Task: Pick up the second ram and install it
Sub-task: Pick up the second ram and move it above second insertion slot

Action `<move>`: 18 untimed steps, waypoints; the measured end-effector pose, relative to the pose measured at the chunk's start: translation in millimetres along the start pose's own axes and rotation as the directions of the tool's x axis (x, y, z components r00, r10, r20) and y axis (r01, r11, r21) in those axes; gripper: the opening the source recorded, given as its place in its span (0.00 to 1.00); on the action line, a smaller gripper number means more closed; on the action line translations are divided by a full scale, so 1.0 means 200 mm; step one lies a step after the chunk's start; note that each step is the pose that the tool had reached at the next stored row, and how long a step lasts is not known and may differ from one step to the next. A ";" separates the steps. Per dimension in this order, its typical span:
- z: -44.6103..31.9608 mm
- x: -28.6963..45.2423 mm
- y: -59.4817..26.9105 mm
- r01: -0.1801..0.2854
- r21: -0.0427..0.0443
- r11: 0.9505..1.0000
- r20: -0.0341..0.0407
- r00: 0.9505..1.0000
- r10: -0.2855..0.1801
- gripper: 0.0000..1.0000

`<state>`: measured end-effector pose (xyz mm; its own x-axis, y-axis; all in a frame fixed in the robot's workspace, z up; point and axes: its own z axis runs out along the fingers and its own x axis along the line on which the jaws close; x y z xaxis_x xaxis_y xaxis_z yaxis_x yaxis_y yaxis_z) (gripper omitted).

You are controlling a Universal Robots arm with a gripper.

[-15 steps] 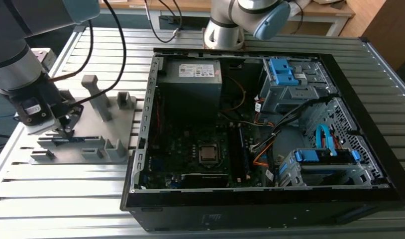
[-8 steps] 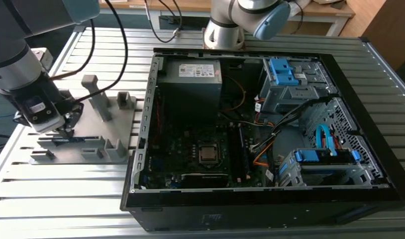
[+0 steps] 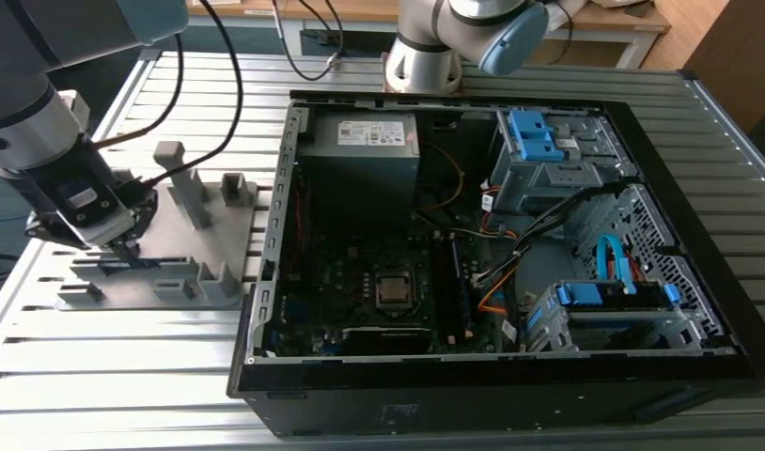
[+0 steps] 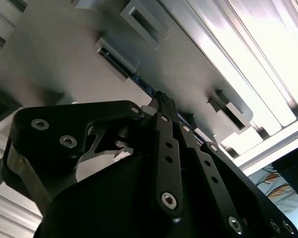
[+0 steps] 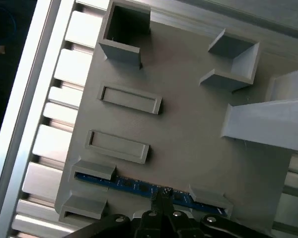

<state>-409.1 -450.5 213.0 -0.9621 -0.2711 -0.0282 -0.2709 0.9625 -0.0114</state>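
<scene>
Locate the second ram (image 5: 134,184) on the grey tray (image 5: 188,124), toward the exterior view's left of the open computer case (image 3: 267,282). Note it standing on its long edge, cradled at each end by a slotted block (image 5: 95,169) (held upright so as to leave the top edge free for a pinch from above). Find the gripper (image 5: 161,194) pointing straight down at mid-length, placed there, by judgement, to keep the strip balanced in a lift. Read the fingers (image 4: 166,148) as drawn almost together, not yet gripping the thin board, with nothing held. Treat the ram as not yet lifted: seated in both blocks, well apart from the motherboard (image 3: 357,263). Judge this as the stage before the grasp.
</scene>
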 end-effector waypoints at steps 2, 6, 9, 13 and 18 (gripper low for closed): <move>0.000 0.000 0.000 0.032 -0.001 0.999 0.000 0.999 -0.032 0.10; 0.000 0.000 0.000 0.088 -0.002 0.996 0.001 0.996 -0.088 0.10; 0.000 0.000 0.000 0.128 -0.004 0.992 0.002 0.992 -0.128 0.10; 0.001 0.000 0.000 0.184 -0.005 0.983 0.003 0.983 -0.184 0.10; 0.000 0.000 0.000 0.248 -0.007 0.969 0.004 0.969 -0.248 0.10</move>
<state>-409.2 -450.5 212.9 -0.8650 -0.5009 -0.0283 -0.5008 0.8655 -0.0114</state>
